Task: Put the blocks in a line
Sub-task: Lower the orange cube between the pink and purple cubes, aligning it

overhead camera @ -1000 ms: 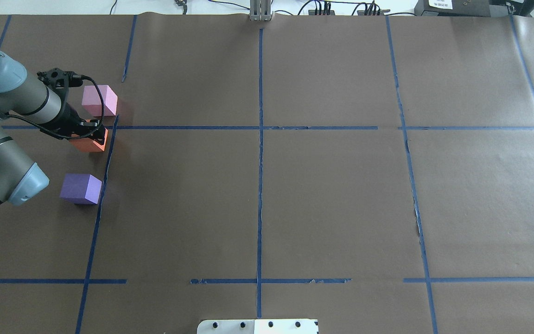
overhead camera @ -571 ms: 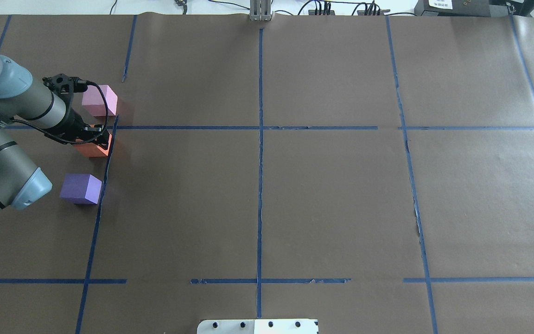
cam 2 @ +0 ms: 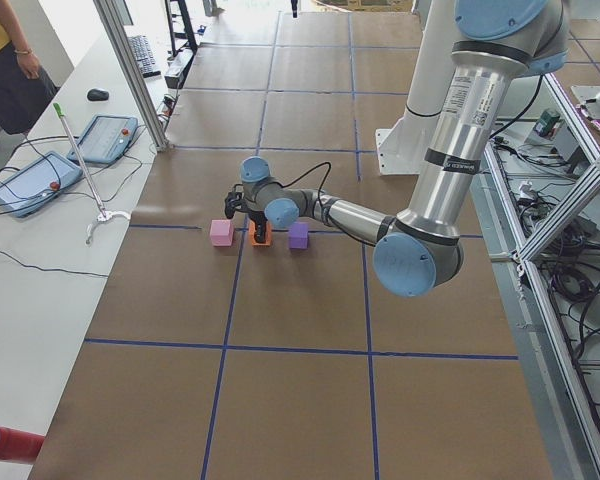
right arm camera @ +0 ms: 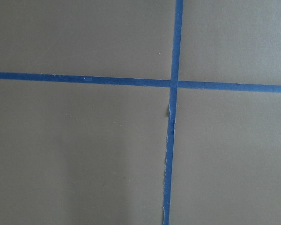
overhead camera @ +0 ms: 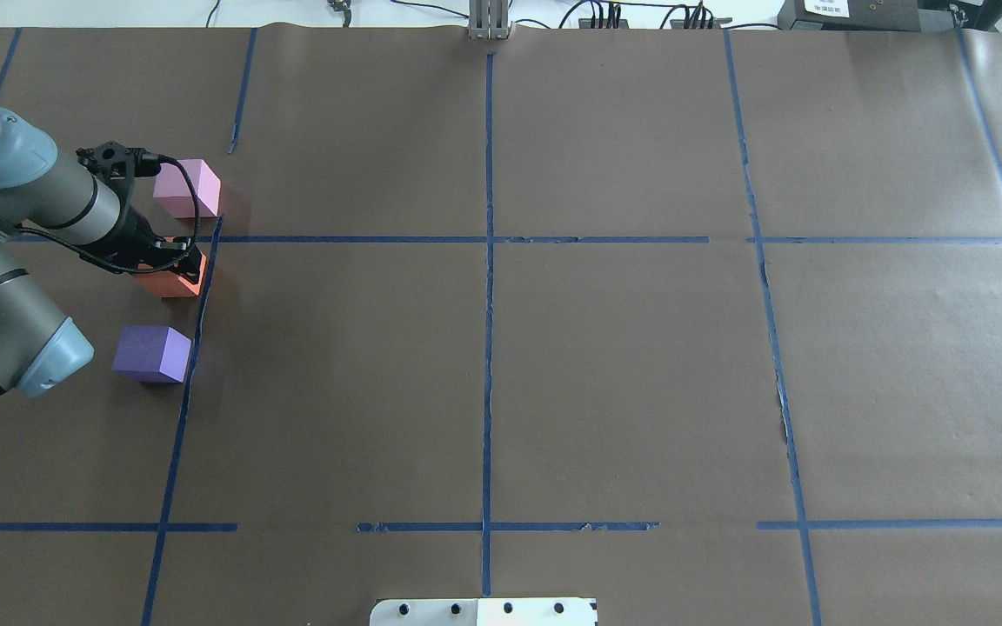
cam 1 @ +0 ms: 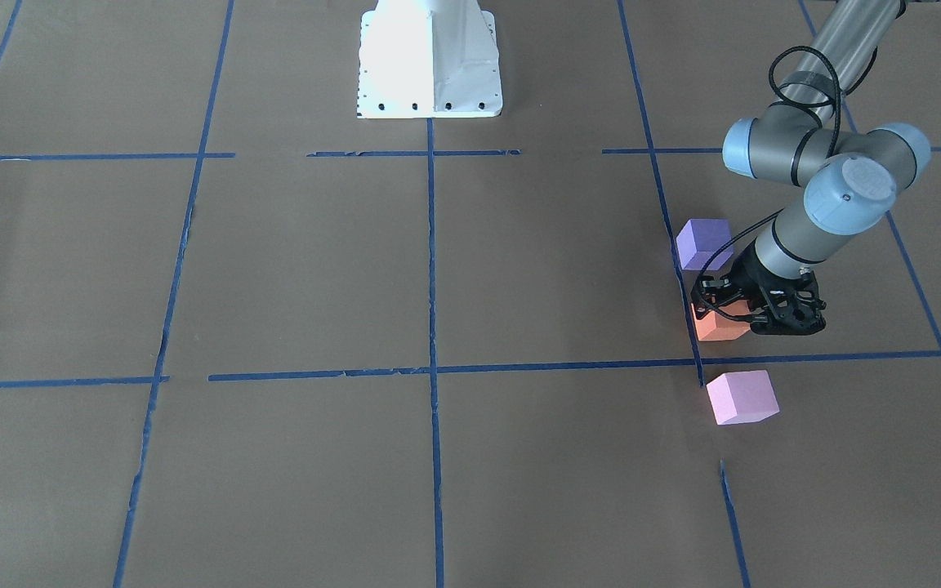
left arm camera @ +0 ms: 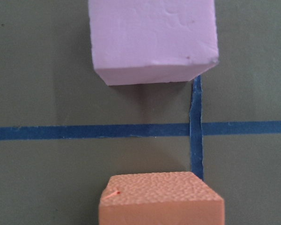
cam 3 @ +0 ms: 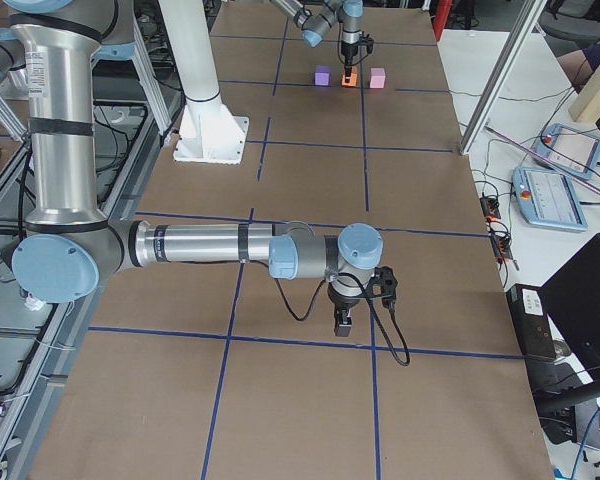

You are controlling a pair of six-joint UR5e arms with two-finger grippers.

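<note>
1. Purple block (overhead camera: 151, 353), a matte foam cube, sits nearest the robot's base on brown paper (overhead camera: 623, 374), just beside a blue tape line (overhead camera: 176, 435).
2. Orange block (overhead camera: 175, 283), grainy on the side facing the pink block, lies between the other two. The left gripper (overhead camera: 172, 261) stands over it and hides part of it, its jaws seemingly narrowed onto the cube's sides.
3. Pink block (overhead camera: 188, 187) rests beyond, apart, across a tape crossing.
4. Right gripper (cam 3: 345, 322) hangs over the paper, well apart from the blocks; how its jaws stand cannot be told.

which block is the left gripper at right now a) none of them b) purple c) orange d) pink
c: the left gripper is down over the orange block, which sits between the pink block and the purple block.
</note>
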